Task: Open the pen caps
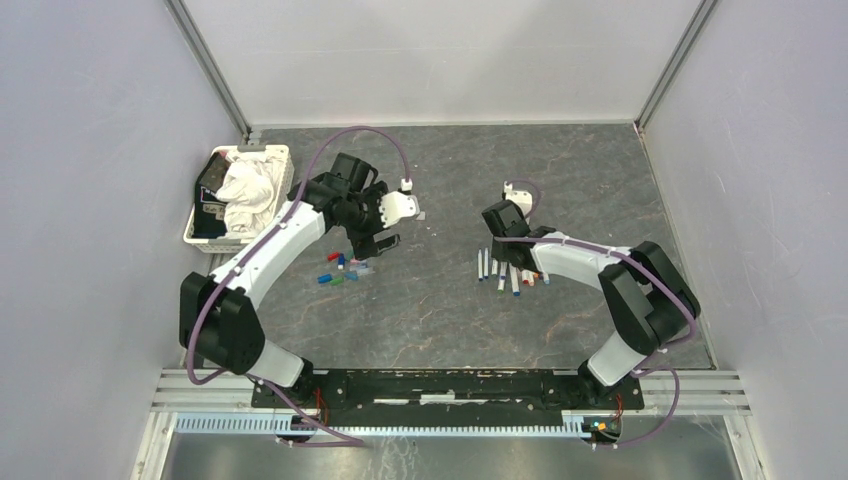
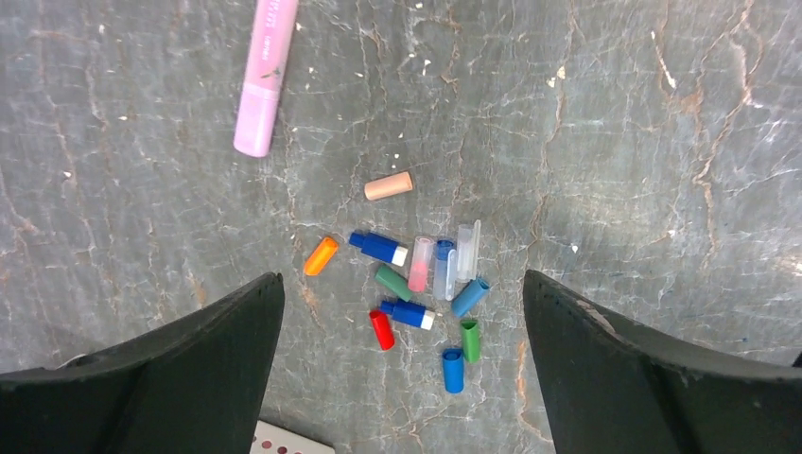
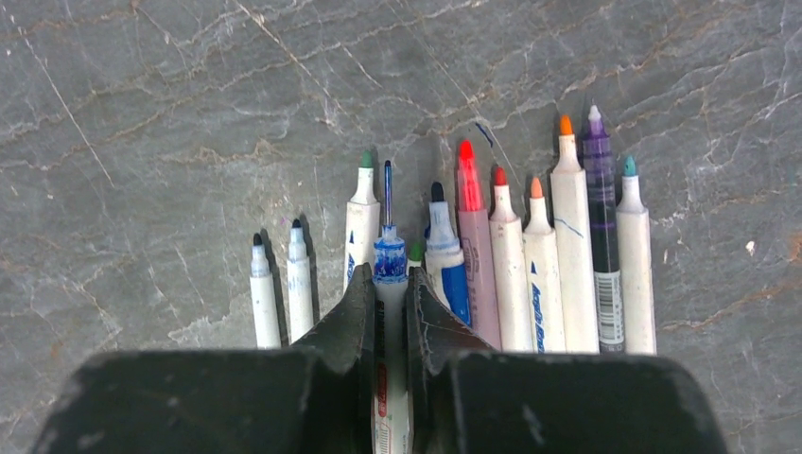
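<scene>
Several loose pen caps in blue, red, orange, green, pink and clear lie in a small pile on the grey table; they also show in the top view. My left gripper hangs above the pile, open and empty, with its jaws wide on either side; it also shows in the top view. My right gripper is shut on a white pen with a blue-stained tip, held over a row of uncapped marker barrels. That row shows in the top view, just below the right gripper.
A capped pink marker lies beyond the caps at the upper left. A white basket holding a white cloth stands at the back left. A white perforated piece shows at the bottom edge of the left wrist view.
</scene>
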### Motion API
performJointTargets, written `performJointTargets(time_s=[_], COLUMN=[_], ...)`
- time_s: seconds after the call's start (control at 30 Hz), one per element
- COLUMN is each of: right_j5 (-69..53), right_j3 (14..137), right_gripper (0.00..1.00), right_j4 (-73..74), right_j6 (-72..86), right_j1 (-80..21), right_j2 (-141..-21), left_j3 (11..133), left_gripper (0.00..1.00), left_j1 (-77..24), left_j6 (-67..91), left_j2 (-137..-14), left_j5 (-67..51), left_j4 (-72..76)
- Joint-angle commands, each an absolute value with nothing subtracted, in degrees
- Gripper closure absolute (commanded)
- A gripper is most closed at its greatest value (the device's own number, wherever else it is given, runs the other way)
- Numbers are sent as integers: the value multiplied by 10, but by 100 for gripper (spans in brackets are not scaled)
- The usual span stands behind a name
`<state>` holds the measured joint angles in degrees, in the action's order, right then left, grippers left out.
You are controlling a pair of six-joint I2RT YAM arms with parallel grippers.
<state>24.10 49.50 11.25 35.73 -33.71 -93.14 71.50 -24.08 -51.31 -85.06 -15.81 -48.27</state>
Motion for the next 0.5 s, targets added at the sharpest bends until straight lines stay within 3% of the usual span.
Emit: performJointTargets(time_s=[0.0, 0.47], right_j5=[230, 223], right_j3=[482, 488], right_gripper=[94, 68], right_j4=[96, 118], right_j6=[363, 368], right_j1=[-339, -339], right_j2=[-895, -907], left_j3=[763, 796], left_gripper=[0, 0], left_j1=[-235, -235], left_j6=[-474, -455], left_j2=[-827, -819], left_j5=[-175, -171], left_j4=[-529, -544])
